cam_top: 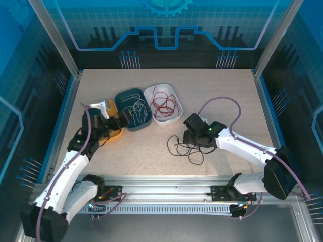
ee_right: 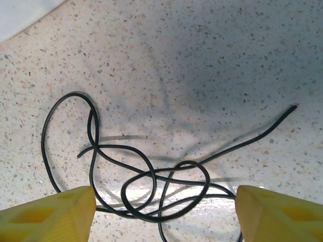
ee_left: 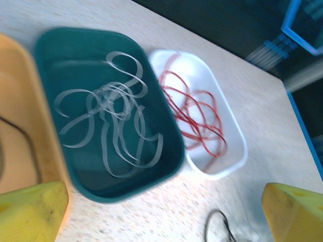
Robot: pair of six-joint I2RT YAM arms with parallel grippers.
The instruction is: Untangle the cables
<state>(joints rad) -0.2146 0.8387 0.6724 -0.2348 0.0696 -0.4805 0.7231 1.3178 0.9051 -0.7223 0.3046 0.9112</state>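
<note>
- My right claw hangs low over the bench, fingers spread wide, gripping nothing.
- The black cable lies on the bench right under that claw, in a loose knot of overlapping loops. One free end runs out to the right, and one loop reaches left.
- My left claw is spread wide too, with nothing between its fingers. It hovers over the near ends of the trays.
- The orange tray sits at the left of the row. A thin dark strand lies on its floor; I cannot tell what it is.
- The teal tray touches the orange one. The white cable lies inside it in flat curly loops.
- The white tray is pressed against the teal tray's right side. The red cable is coiled inside it.
- The black cable lies well apart from all three trays, nearer my right arm.
</note>
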